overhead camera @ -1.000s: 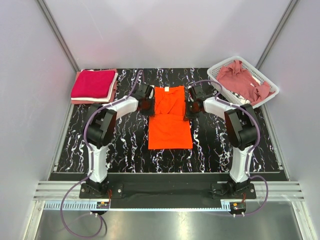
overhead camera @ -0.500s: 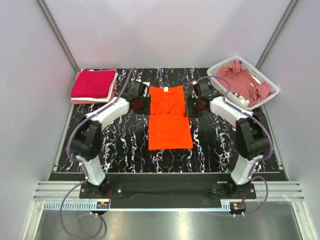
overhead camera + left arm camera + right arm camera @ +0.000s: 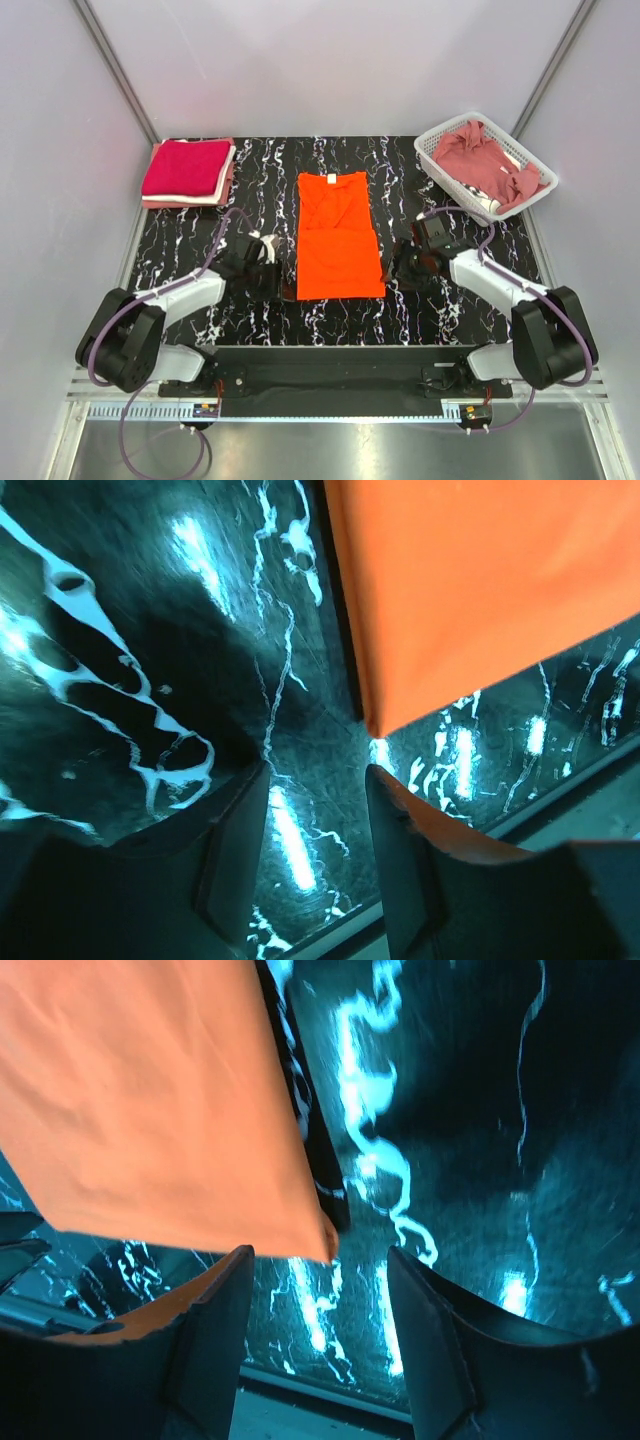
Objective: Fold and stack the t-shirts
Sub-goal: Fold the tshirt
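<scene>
Black marbled table [image 3: 250,200] | orange t-shirt [image 3: 340,250] folded to flat rectangle | left gripper [image 3: 312,775], right gripper [image 3: 320,1255]: both part open, empty

A white lattice basket [image 3: 429,151] is sitting well beyond the right end effector [image 3: 401,271], on the black marbled surface [image 3: 250,192].

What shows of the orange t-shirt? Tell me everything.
The orange t-shirt is plain soft cloth, flat on the black marbled table as a long rectangle: sleeves tucked in, collar far, upper half wrinkled, near half smooth. The left gripper and right gripper, jaws open, flank its near corners, not touching.
</scene>
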You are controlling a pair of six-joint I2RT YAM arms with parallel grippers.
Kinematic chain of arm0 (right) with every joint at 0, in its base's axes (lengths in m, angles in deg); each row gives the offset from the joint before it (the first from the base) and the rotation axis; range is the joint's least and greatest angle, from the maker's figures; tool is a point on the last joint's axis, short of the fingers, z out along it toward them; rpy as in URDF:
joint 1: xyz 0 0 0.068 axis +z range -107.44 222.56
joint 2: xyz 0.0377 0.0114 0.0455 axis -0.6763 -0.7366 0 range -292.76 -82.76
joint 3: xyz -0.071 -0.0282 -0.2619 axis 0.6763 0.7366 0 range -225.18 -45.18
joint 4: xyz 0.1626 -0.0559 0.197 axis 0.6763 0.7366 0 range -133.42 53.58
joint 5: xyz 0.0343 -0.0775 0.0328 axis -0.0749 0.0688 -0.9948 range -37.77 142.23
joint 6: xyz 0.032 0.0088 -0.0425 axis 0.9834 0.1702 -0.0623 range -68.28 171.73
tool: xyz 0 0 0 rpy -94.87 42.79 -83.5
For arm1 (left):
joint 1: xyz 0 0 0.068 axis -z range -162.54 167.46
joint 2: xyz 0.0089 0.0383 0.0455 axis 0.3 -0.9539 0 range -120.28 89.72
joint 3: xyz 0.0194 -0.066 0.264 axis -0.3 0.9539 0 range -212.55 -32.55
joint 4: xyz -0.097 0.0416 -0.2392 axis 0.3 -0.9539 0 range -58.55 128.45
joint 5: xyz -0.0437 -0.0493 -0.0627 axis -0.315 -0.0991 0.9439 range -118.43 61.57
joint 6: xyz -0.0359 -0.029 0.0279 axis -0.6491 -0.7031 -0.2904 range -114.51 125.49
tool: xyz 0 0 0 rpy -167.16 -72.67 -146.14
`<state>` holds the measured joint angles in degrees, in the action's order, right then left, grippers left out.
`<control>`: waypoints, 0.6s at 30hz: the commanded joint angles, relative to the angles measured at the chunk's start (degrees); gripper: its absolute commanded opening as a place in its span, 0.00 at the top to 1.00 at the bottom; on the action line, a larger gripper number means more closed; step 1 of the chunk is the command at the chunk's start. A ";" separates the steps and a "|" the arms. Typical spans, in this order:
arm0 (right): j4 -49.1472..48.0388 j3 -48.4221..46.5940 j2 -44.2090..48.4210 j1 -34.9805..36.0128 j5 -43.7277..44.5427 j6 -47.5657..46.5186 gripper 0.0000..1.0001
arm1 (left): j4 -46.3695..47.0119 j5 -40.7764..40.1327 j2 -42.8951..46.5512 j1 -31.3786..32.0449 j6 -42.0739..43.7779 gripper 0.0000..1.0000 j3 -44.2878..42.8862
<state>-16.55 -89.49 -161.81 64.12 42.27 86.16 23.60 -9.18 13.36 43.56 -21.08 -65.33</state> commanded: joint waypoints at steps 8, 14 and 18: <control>-15.52 10.03 1.89 -0.29 -5.69 10.47 0.37 | 14.68 1.15 -0.63 2.63 -6.48 0.49 4.65; -18.26 12.76 0.91 -0.29 -5.87 11.44 0.40 | 15.91 -0.08 -2.83 4.30 -6.74 0.50 4.74; -20.01 14.25 1.79 -0.29 -5.34 12.32 0.42 | 16.17 -1.14 -3.10 4.65 -6.74 0.53 5.18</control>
<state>-33.55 -76.75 -160.76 63.97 36.42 97.20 38.31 -7.91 11.39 47.85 -27.85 -61.22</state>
